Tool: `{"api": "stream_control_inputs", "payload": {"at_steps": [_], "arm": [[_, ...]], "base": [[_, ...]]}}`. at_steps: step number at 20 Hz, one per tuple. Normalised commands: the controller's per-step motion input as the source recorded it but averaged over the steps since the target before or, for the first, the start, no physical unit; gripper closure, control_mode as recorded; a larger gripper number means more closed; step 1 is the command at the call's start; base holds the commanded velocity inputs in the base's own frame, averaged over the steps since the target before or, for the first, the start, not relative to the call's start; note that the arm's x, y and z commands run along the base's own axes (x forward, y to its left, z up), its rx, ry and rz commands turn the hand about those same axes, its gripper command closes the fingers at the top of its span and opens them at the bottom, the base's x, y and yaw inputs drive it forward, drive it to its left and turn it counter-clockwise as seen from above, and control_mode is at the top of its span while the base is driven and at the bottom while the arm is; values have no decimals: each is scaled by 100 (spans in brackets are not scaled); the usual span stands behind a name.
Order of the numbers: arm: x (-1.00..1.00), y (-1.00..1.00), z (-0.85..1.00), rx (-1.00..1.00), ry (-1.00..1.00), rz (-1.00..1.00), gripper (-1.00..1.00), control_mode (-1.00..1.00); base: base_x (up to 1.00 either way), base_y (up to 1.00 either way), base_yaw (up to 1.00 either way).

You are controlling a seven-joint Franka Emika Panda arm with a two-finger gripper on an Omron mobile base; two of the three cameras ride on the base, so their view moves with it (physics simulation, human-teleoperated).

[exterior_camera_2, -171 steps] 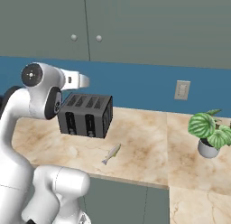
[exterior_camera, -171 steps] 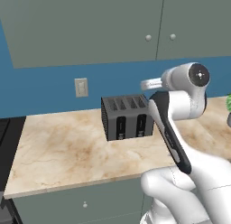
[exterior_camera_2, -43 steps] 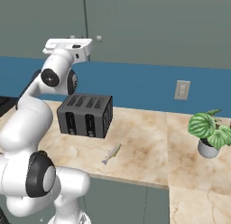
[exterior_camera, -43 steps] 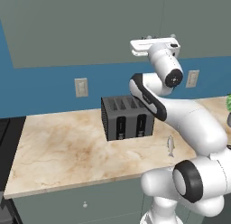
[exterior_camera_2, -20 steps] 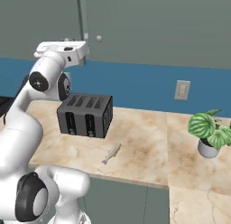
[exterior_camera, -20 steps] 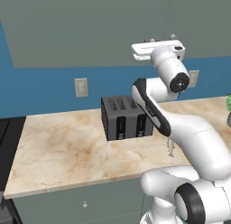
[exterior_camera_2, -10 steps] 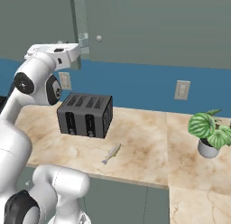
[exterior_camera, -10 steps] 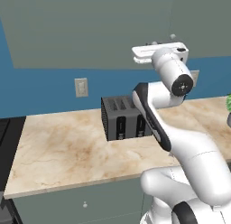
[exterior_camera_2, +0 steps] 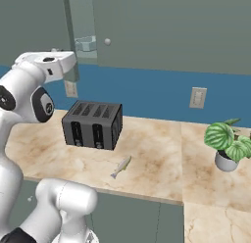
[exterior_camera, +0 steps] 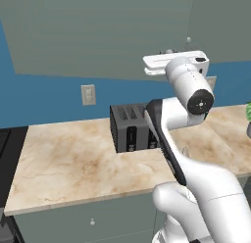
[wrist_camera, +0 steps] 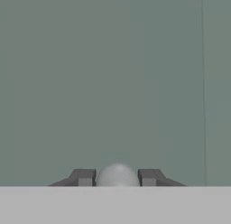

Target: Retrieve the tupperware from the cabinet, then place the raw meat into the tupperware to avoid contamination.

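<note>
We are holding our pincer (wrist_camera: 117,177) up at the cabinet (wrist_camera: 103,78), its two dark fingertips (wrist_camera: 84,177) sitting on either side of a pale round knob (wrist_camera: 117,175) and pinching it. From the right, the cabinet door (exterior_camera_2: 81,31) is standing slightly ajar at the hand (exterior_camera_2: 59,60). On the marbled surface (exterior_camera_2: 162,154) the raw meat (exterior_camera_2: 120,167) is lying just in front of the dark toaster (exterior_camera_2: 93,124), near the front edge, apart from it. A potted plant (exterior_camera_2: 226,145) is standing well off to the right.
</note>
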Motion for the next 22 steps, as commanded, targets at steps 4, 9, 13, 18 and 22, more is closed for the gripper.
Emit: {"api": "stream_control_inputs", "payload": {"at_steps": [4, 9, 13, 18, 22], "arm": [[-55, 19, 9, 0, 4, -3, 100, -100], [-58, 30, 10, 0, 4, -4, 100, -100], [-56, 40, 7, 0, 5, -5, 100, -100], [-53, 44, 1, 0, 5, -5, 100, -100], [-49, 47, 0, 0, 5, -5, 100, -100]], "base": [[0, 0, 0], [0, 0, 0], [0, 0, 0], [0, 0, 0], [0, 0, 0]]}}
